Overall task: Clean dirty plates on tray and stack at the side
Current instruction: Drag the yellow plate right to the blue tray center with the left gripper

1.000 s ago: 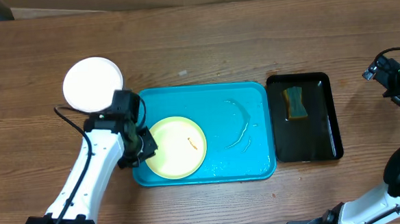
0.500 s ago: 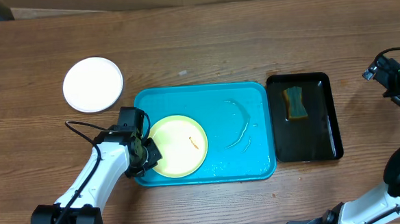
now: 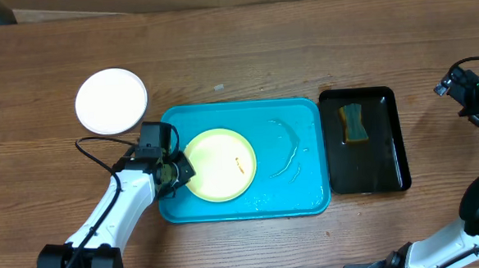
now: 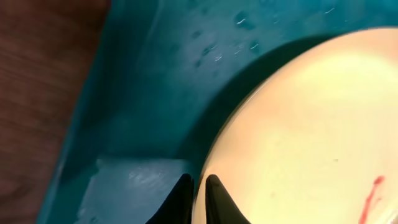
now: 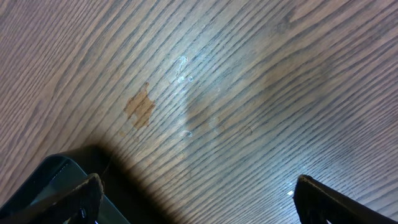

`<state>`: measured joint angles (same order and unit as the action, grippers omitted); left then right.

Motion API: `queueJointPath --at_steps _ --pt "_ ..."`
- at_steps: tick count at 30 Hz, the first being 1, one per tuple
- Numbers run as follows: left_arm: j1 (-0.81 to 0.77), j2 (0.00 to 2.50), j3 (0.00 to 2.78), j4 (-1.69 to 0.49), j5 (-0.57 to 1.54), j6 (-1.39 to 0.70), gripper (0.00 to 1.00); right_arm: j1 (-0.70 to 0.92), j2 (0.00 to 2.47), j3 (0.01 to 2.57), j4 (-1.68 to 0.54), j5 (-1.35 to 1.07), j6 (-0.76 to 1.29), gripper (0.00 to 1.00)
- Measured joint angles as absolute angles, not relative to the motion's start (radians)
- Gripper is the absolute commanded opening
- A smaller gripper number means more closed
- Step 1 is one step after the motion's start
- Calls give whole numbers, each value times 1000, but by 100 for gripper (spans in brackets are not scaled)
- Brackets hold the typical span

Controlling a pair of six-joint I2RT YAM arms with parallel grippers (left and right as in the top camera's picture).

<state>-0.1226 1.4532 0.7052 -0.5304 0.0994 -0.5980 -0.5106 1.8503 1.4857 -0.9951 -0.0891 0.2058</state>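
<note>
A pale yellow-green plate (image 3: 221,164) with an orange speck lies in the left half of the cyan tray (image 3: 288,119). My left gripper (image 3: 178,172) is shut on the plate's left rim. In the left wrist view its fingers (image 4: 198,198) pinch the plate's edge (image 4: 311,118) above the wet tray floor (image 4: 155,74). A white plate (image 3: 111,100) sits on the table left of the tray. My right gripper (image 3: 471,97) hangs open and empty over bare wood at the far right; its fingers (image 5: 196,199) are spread wide.
A narrow black tray (image 3: 385,147) stands right of the cyan tray and holds a green and yellow sponge (image 3: 353,122). Its corner shows in the right wrist view (image 5: 37,186). Water streaks lie on the cyan tray's right half.
My left arm drew back from the white plate, so that plate is now fully uncovered. The yellow-green plate has shifted slightly right and toward the back in my left gripper. The right arm has not moved.
</note>
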Motion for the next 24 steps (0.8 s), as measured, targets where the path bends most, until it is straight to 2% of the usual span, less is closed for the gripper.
queueJointPath --at_steps 5,11,17,24 --pt "-123 1527 716 -513 157 -570 25 -511 1851 1486 -994 -89 206 100" --pt "-123 1654 933 -710 158 -476 24 -511 1850 1486 -995 -89 206 100" --pt "-123 1670 1143 -794 112 -430 30 -511 1851 1486 -994 -89 206 100" --pt "-125 1689 1174 -928 90 -413 34 -511 1851 1486 -995 -89 206 100"
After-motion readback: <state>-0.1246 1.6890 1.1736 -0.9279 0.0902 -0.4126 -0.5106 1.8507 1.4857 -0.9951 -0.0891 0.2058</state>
